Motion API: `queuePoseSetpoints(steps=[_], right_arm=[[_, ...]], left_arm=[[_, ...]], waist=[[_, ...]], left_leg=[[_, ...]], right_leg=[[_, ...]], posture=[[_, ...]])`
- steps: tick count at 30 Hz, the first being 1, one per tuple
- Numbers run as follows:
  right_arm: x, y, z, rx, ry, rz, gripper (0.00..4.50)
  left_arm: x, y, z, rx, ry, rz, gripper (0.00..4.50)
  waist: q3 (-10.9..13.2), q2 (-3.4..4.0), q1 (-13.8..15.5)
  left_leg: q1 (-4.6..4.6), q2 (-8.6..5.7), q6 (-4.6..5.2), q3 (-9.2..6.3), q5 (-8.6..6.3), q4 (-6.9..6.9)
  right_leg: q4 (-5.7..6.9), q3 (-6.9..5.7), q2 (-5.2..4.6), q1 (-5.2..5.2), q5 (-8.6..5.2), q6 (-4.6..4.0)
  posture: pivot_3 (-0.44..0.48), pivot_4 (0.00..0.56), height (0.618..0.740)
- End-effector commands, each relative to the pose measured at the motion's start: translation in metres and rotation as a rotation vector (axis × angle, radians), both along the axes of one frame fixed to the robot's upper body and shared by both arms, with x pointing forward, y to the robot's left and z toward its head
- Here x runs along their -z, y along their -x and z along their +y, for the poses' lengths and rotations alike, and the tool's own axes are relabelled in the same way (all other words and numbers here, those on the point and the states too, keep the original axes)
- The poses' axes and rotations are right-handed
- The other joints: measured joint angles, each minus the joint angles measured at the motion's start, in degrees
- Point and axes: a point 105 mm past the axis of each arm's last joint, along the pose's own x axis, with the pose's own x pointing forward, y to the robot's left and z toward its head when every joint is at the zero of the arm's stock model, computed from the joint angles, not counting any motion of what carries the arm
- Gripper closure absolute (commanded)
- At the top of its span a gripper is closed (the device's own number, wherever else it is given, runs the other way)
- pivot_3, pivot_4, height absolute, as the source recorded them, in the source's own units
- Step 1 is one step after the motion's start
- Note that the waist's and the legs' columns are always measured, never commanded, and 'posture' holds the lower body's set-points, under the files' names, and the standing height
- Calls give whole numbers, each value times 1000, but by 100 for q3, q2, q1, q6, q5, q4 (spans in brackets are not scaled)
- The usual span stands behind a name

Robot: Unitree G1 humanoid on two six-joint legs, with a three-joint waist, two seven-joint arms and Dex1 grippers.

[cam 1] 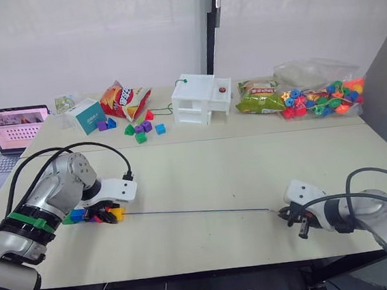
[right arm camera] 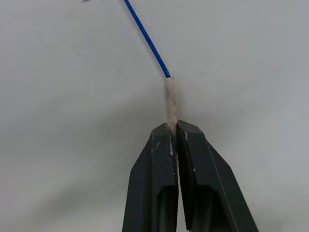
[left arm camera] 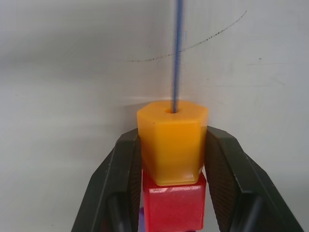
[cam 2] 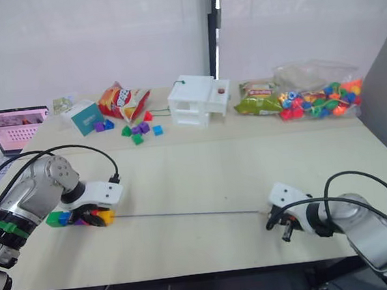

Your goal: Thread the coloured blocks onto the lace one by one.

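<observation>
Looks like a robotics lab or test room — not anyone's home. The pale bench [cam 1: 203, 171] is really two tables pushed together, backed by plain white curtain panels [cam 1: 87, 38] that screen off the rest of the room. An open laptop [cam 1: 11, 135] sits on a side desk at the left, screen on. Along the far edge of the bench there's a mixed pile of props — a red snack bag [cam 1: 126, 99], a green snack bag [cam 1: 259, 97], a small teal box [cam 1: 86, 115], a white toy house [cam 1: 201, 98], a clear bag of bright beads [cam 1: 322, 95] and loose little coloured toy blocks [cam 1: 140, 128]. Thick black cables [cam 1: 77, 150] run loose over the robot's arms.
</observation>
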Motion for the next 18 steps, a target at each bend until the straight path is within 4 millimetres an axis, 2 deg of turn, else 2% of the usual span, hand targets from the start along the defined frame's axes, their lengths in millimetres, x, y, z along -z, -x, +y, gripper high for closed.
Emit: queuePoseSetpoints(steps=[1, 3, 9, 15, 18], right_arm=[[-2, -4, -5, 32, 13, -28, 4500], [1, -3, -5, 33, 17, -24, 4500], [10, 2, 15, -29, -1, 14, 4500], [17, -8, 29, -4, -24, 11, 4500], [16, -12, 29, 19, -39, -4, 3521]], left_arm=[[22, 13, 6, -23, -24, 104, 3187], [22, 14, 6, -25, -21, 102, 3187], [22, 14, 5, -27, -18, 96, 3187], [24, 17, 4, 9, -20, 91, 3187], [22, 11, 5, 4, -2, 33, 3187]], waist=[[0, 0, 2], [0, 0, 2], [0, 0, -21], [-4, -5, -48], [-7, -4, -46]], left_leg=[[0, 0, 0, 1, 0, 0], [2, 0, 0, 1, 0, 1], [24, 4, 2, 2, -1, -3], [83, 9, 15, 2, -11, -10], [84, 9, 16, 2, -11, -10]], right_leg=[[0, 0, 0, 1, 0, 0], [-1, 0, -1, 3, 0, 0], [-4, 1, 4, 23, 0, 0], [-15, 2, 7, 83, -9, 2], [-12, 2, 7, 82, -9, 1]], posture=[[0, 150, 740], [0, 150, 740], [0, 150, 740], [0, 150, 740], [0, 150, 740]])
